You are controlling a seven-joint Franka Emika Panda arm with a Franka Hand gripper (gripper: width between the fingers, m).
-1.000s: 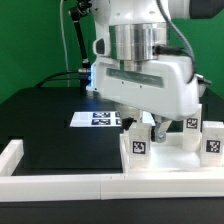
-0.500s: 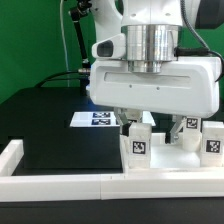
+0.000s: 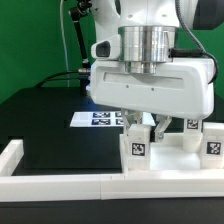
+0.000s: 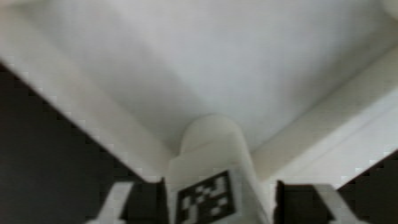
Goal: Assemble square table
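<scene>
Square table leg [image 4: 208, 170] upright between lowered fingers [image 3: 131, 122], arm vertical.

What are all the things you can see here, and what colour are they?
Table legs: at least three seen, white with black tags, standing at the corners of the tabletop; one sits between the fingers.
Tabletop: one, white, seen in the wrist view beyond that leg.
Marker board: one, white with black tags, flat on the black table.
Border strips: white, along the table's front edge.
Tool: one, white, around a leg.
</scene>
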